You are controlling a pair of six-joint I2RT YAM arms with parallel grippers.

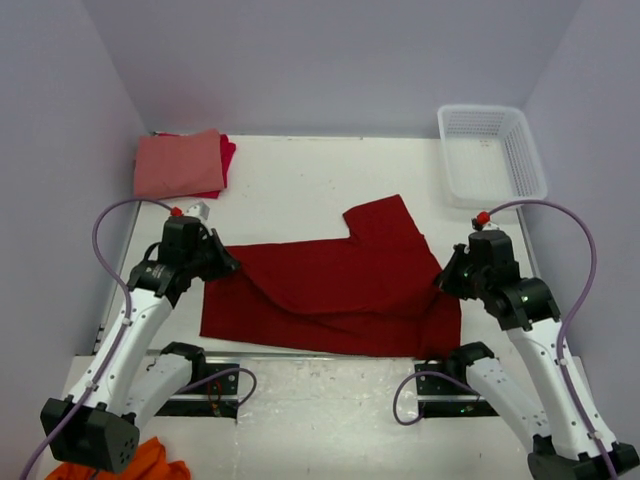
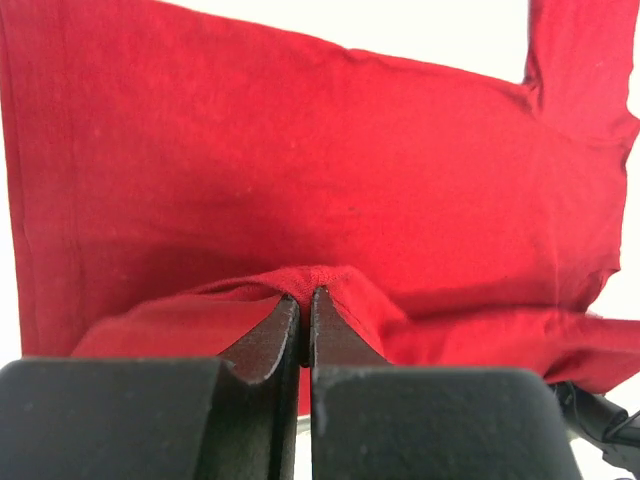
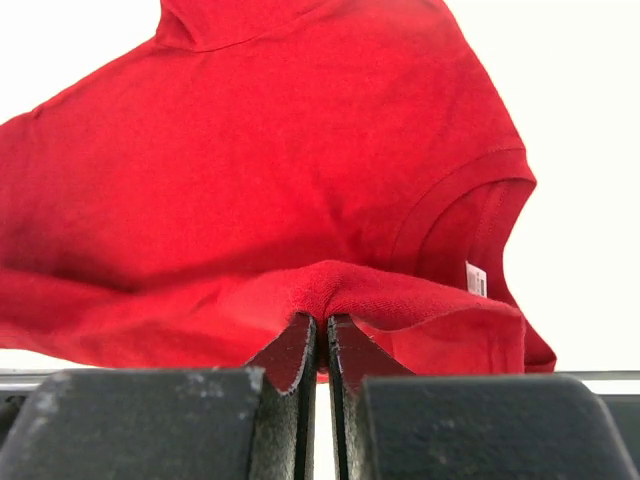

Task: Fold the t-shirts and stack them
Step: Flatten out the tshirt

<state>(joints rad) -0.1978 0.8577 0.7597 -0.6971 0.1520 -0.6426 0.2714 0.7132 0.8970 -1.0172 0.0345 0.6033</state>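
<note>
A big dark red t-shirt (image 1: 340, 285) lies spread across the middle of the table, partly folded, one sleeve pointing to the back. My left gripper (image 1: 228, 266) is shut on its left edge, pinching a raised fold of cloth (image 2: 305, 280). My right gripper (image 1: 443, 279) is shut on the shirt's right edge near the collar, where a small white neck label (image 3: 476, 279) shows beside the pinched fold (image 3: 322, 300). A folded salmon-pink t-shirt (image 1: 178, 163) lies at the back left on top of a brighter red t-shirt (image 1: 227, 155).
A white plastic basket (image 1: 490, 152) stands at the back right corner. An orange cloth (image 1: 130, 463) lies off the table at the near left by the left arm's base. Purple walls enclose the table on three sides.
</note>
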